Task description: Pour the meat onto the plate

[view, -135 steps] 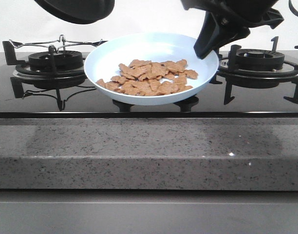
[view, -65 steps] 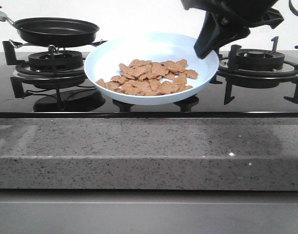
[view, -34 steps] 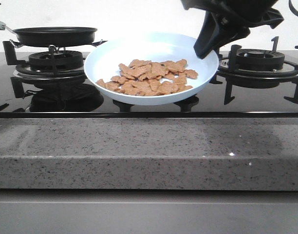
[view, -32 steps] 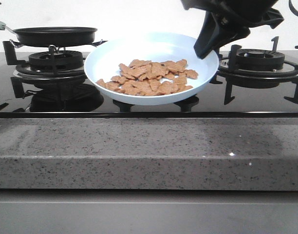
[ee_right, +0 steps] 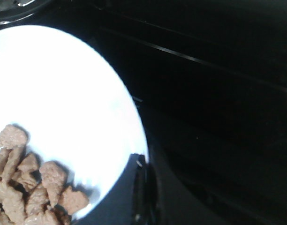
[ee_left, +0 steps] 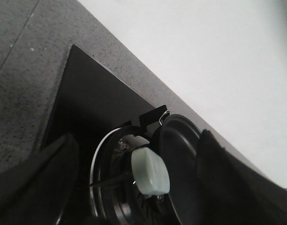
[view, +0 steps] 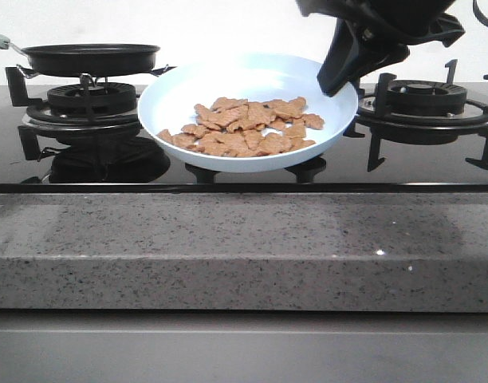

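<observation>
The pale blue plate (view: pixel 252 76) is at the middle of the hob, tilted a little toward me, with the heap of orange-brown meat (view: pixel 244 128) in its near half. My right gripper (view: pixel 337 76) comes down from the upper right and is shut on the plate's right rim. The right wrist view shows the plate (ee_right: pixel 64 93), the meat (ee_right: pixel 31 187) and that gripper (ee_right: pixel 141 187) on the rim. The black frying pan (view: pixel 91 57) rests level on the left burner. My left gripper (ee_left: pixel 139 154) is open, its fingers wide on either side of the pan's pale handle (ee_left: pixel 150 171) without touching it.
The left burner grate (view: pixel 88 100) under the pan and the right burner grate (view: pixel 423 96) flank the plate on the black glass hob. A speckled grey stone counter edge (view: pixel 244 239) runs across the front. The pan (ee_left: pixel 178 164) appears at a slant in the left wrist view.
The pan came down from above and settled on the left burner. The left gripper slid out of the front view's top left corner. Plate, meat and right gripper stayed still.
</observation>
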Controlling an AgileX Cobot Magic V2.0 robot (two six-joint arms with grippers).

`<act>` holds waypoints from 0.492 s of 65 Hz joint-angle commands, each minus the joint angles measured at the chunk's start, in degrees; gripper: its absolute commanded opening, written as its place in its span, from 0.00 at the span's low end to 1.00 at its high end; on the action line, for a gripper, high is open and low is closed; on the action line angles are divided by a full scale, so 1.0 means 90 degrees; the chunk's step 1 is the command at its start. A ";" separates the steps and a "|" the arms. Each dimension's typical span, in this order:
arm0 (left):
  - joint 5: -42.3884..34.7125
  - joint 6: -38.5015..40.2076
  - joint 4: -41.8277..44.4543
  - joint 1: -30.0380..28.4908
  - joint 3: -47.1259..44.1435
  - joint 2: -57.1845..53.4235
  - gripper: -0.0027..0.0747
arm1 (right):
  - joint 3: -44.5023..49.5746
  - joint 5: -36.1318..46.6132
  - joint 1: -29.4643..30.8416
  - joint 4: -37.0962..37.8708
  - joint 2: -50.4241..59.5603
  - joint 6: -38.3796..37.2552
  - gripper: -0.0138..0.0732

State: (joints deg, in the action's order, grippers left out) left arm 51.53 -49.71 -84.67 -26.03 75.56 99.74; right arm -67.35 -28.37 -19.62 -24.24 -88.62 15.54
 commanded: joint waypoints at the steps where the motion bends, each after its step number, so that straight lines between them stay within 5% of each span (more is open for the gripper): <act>1: 0.0124 0.0180 0.0446 -0.0098 0.0192 -0.0757 0.70 | -0.0163 0.0328 0.0023 -0.0115 0.0308 0.0042 0.03; 13: -0.0088 0.0610 0.1767 0.0156 0.0192 -0.1745 0.70 | -0.0163 0.0328 0.0023 -0.0115 0.0308 0.0042 0.03; 32: -0.0844 0.2672 0.5715 0.2179 0.0176 -0.3229 0.70 | -0.0163 0.0328 0.0023 -0.0115 0.0308 0.0042 0.03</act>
State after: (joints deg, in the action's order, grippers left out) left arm 47.55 -33.81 -42.72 -11.16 75.56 75.47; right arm -67.35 -28.37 -19.62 -24.24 -88.62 15.54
